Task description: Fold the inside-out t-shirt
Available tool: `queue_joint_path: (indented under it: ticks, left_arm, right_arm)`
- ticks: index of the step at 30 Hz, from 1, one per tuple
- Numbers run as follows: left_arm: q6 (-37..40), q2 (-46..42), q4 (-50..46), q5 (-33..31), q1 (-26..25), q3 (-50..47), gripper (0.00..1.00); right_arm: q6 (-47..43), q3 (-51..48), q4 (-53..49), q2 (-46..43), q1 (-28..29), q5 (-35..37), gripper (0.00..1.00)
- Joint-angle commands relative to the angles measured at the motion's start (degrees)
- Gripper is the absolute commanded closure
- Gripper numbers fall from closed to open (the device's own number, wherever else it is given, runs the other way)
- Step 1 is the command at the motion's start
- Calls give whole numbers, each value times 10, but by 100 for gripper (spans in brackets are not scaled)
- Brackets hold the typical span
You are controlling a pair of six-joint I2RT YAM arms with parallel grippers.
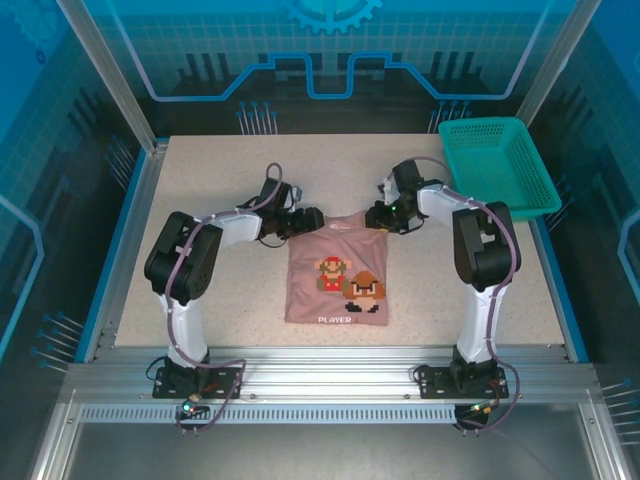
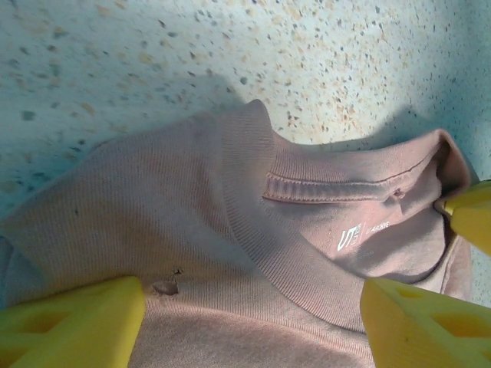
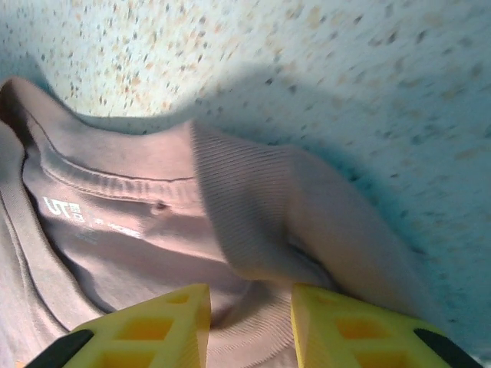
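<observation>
The dusty pink t-shirt [image 1: 337, 290] lies flat in a narrow rectangle at the table's middle, printed figures [image 1: 350, 280] facing up and collar at the far end. My left gripper [image 1: 306, 222] sits at the far left corner, open wide; its yellow fingers [image 2: 77, 322] straddle the shoulder cloth and ribbed collar [image 2: 307, 276], with the gripper [image 2: 253, 307] low over the t-shirt [image 2: 153, 207]. My right gripper [image 1: 378, 218] is at the far right corner. Its jaws [image 3: 251, 314] stand partly open around a raised fold of collar [image 3: 245, 215].
A teal mesh basket [image 1: 497, 165] stands at the table's far right corner. Speckled bare tabletop [image 1: 210, 190] surrounds the shirt on all sides. Both arms reach inward from the near edge, elbows out toward the table's sides.
</observation>
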Motion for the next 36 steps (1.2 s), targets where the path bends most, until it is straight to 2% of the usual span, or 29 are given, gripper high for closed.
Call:
queue_joint_path:
  ticks: [1, 5, 8, 12, 16, 20, 28, 36]
  left_arm:
    - [15, -22, -16, -8, 17, -23, 22]
    - [37, -62, -3, 25, 20, -13, 19]
    - [41, -84, 8, 33, 30, -17, 17]
    - [41, -74, -26, 11, 60, -12, 16]
    - [53, -24, -88, 27, 80, 36, 15]
    - [60, 9, -100, 58, 80, 59, 16]
    - [60, 45, -96, 100, 66, 60, 21]
    - [50, 45, -66, 139, 48, 33, 29]
  right_arm:
    - [-23, 14, -23, -12, -10, -8, 63]
    - [-57, 8, -10, -69, -9, -37, 58]
    - [-67, -3, -6, -89, -16, -7, 52]
    - [-61, 26, -43, -51, -28, 48, 44]
    - [-55, 50, -47, -15, -27, 42, 37]
    - [-60, 73, -69, 18, -25, 45, 31]
    - [-63, 90, -89, 61, -9, 28, 31]
    - [-61, 60, -78, 55, 12, -1, 36]
